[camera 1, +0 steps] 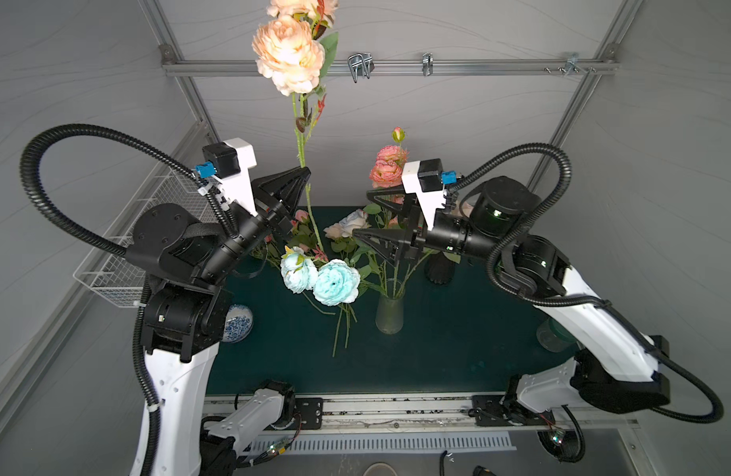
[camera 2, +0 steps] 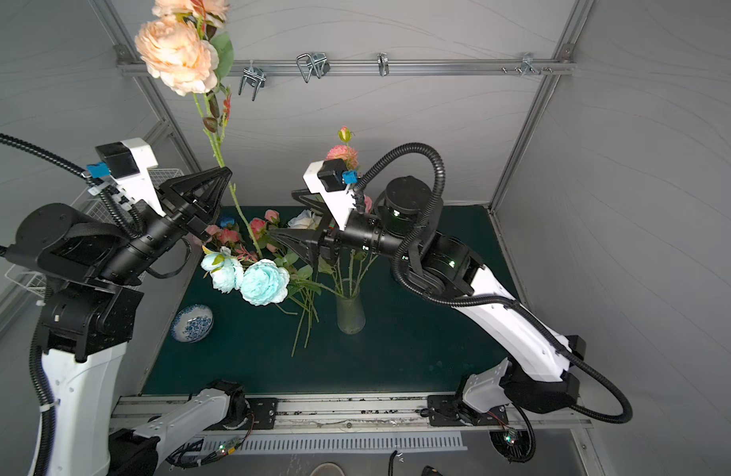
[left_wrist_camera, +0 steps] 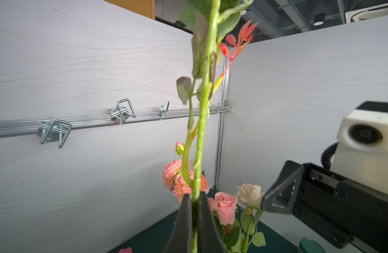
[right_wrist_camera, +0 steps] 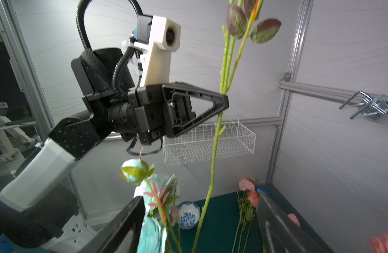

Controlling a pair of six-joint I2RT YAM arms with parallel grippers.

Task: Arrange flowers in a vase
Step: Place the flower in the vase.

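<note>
Peach peony [camera 1: 289, 53] on a long green stem is held near-upright by left gripper [camera 1: 303, 178], jaws clamped on the stem. Right gripper [camera 1: 360, 213] jaws are spread wide.

Green mat [camera 1: 458, 350]: vase [camera 1: 389, 313], patterned bowl [camera 1: 238, 322], roses [camera 2: 227, 235] (lying flat).

Peach peony [camera 1: 289, 57] upright, raised high; pale blue blooms [camera 1: 336, 282] near glass vase [camera 1: 389, 315] holding pink blooms [camera 1: 386, 167].

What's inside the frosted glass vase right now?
Several green flower stems stand in the glass vase, with pink blooms rising above. The right gripper covers some blooms, so the count is unclear.
</note>
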